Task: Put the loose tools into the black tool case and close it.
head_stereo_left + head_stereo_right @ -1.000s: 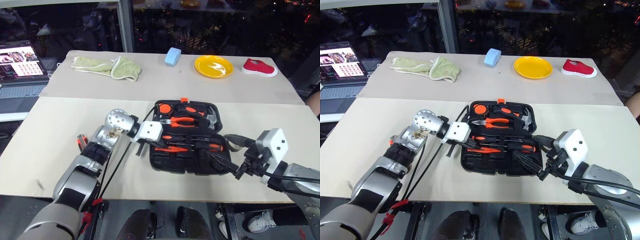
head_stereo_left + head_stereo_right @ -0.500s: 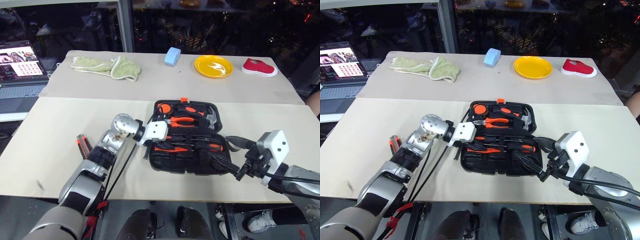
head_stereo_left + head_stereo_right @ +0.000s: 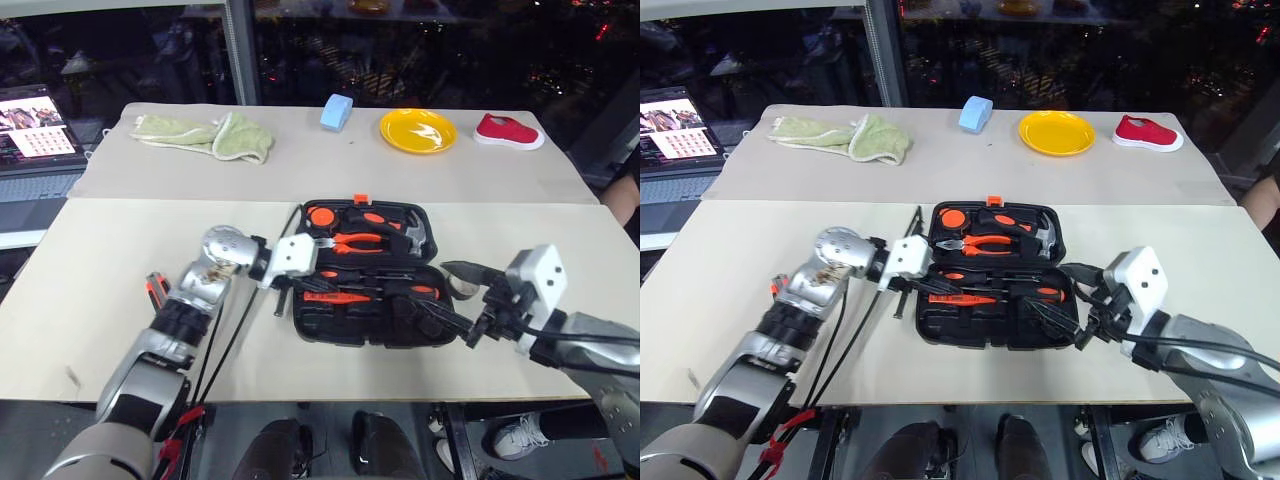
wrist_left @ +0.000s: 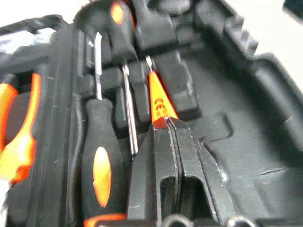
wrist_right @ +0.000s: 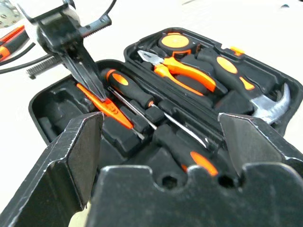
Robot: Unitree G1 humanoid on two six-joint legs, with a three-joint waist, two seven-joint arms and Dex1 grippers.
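Note:
The black tool case (image 3: 365, 335) lies open mid-table. It holds two black-and-orange screwdrivers (image 5: 120, 80) (image 5: 187, 151), the pliers (image 3: 358, 241) and the hammer (image 3: 415, 232). The slim orange tester screwdriver (image 4: 158, 101) lies in a slot by the case's left edge. My left gripper (image 3: 283, 300) points down at it, fingers together, and the tester's end runs in between their tips (image 4: 166, 122). My right gripper (image 3: 450, 297) hovers open at the case's right edge, nothing between its fingers (image 5: 78, 151). The orange-black utility knife (image 3: 157, 292) lies on the table, left of my left arm.
Along the far side of the table lie a green cloth (image 3: 205, 135), a blue block (image 3: 335, 112), a yellow plate (image 3: 418, 130) and a red shoe (image 3: 508, 131). A laptop (image 3: 25, 120) stands at the far left. Cables hang from my left forearm.
The camera has shifted a little. My left wrist has hardly turned and its gripper still points steeply down at the case's left edge. The right gripper has edged towards the case.

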